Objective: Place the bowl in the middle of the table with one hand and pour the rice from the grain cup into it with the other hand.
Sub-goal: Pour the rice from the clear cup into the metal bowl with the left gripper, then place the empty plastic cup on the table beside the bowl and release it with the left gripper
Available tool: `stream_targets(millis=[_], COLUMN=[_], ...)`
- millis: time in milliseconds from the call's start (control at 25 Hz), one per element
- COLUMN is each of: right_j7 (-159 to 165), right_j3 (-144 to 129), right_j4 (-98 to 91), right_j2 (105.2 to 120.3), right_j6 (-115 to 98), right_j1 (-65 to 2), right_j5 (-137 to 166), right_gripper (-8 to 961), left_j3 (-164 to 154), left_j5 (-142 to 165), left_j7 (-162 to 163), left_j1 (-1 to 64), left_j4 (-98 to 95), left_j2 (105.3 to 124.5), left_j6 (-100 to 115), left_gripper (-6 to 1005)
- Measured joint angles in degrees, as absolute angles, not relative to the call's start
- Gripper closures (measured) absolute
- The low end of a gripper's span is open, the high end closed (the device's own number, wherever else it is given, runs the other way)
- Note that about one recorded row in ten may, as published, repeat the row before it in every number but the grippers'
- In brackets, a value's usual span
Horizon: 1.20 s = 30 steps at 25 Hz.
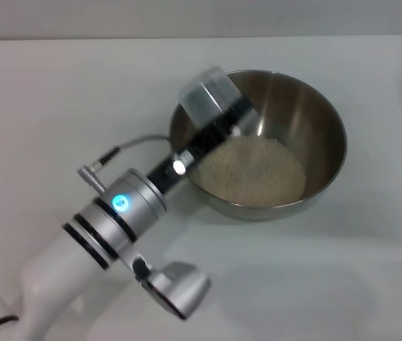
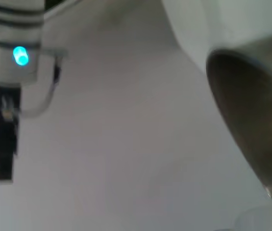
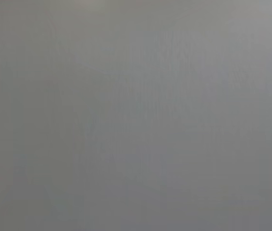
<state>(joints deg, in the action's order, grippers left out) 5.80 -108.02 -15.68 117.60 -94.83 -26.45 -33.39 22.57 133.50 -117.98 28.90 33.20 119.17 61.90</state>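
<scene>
Head view: left gripper clasps one grain cup, tipped over one bowl holding rice. Right wrist view shows only blank grey; the right gripper's state cannot be told.

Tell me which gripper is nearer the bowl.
Left. The left gripper holds the cup tipped over the bowl rim, rice inside. The right gripper is out of view.

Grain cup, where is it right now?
In the head view the grain cup is held tipped by the left gripper over the far-left rim of the bowl, above the rice.
</scene>
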Motion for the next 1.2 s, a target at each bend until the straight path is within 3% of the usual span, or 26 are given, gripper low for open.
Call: stream_targets(millis=[520,1200], right_j7=[5.8,5.8], right_j3=[-107.92,-107.93], right_j4=[-15.21,-14.74], right_j2=[117.59,117.51], right_j6=[-94.5,-93.69], right_j1=[-26.65,-27.69], right_j5=[-33.4,-33.4], right_gripper=[381,372], left_j3=[26.29,39.26], left_j5=[133.24,112.41], left_j7=[-106.52,-27.57], left_j1=[27.73,27.04], left_j4=[35.37,30.26], left_j2=[119.17,119.13], left_j6=[64.46,59.1], left_gripper=[972,972])
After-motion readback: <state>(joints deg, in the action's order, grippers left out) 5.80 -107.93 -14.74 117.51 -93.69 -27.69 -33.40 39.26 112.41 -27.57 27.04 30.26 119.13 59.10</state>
